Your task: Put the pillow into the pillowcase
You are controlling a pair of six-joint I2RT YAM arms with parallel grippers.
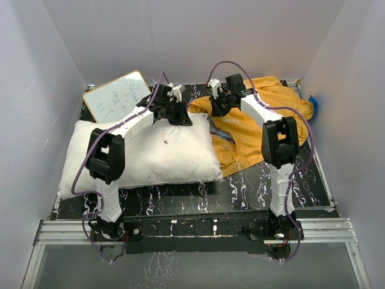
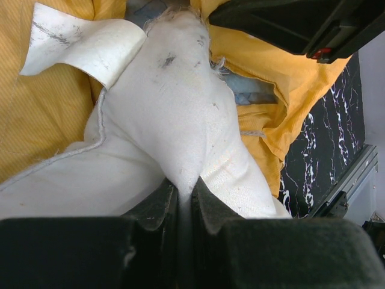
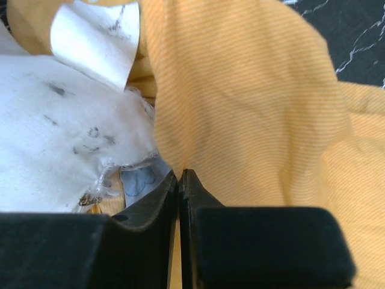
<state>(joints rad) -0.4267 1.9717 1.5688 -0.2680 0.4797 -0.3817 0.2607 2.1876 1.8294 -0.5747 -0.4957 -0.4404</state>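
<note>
Left gripper [image 1: 178, 114]: jaws pinched together on the pillow [image 1: 144, 155], holding a bunched fold of white fabric at its far right corner. The left wrist view confirms it: cloth runs straight down between the fingers [image 2: 153, 211], with no visible gap.

The pillow lies on the left half of the table [image 1: 252, 188], long side along the near edge. Its far right corner reaches the pillowcase [image 1: 267, 108].

Right gripper [image 1: 216, 107]: jaws closed tight, tips at the left edge of the pillowcase. In the right wrist view, orange cloth drops into the finger line and a thin orange strip shows between the fingers [image 3: 150, 208]. It looks to have that edge pinched.

The pillowcase is crumpled toward the far right corner of the table, orange face up. A bit of blue shows at its near left edge, beside the pillow.

A white label flap [image 2: 78, 45] sticks off the pillow corner and lies over the orange cloth.

The whiteboard [image 1: 117, 96] is at the far left corner. Its near edge is under or against the pillow; can't tell which.

The two grippers are near each other, not touching.
</note>
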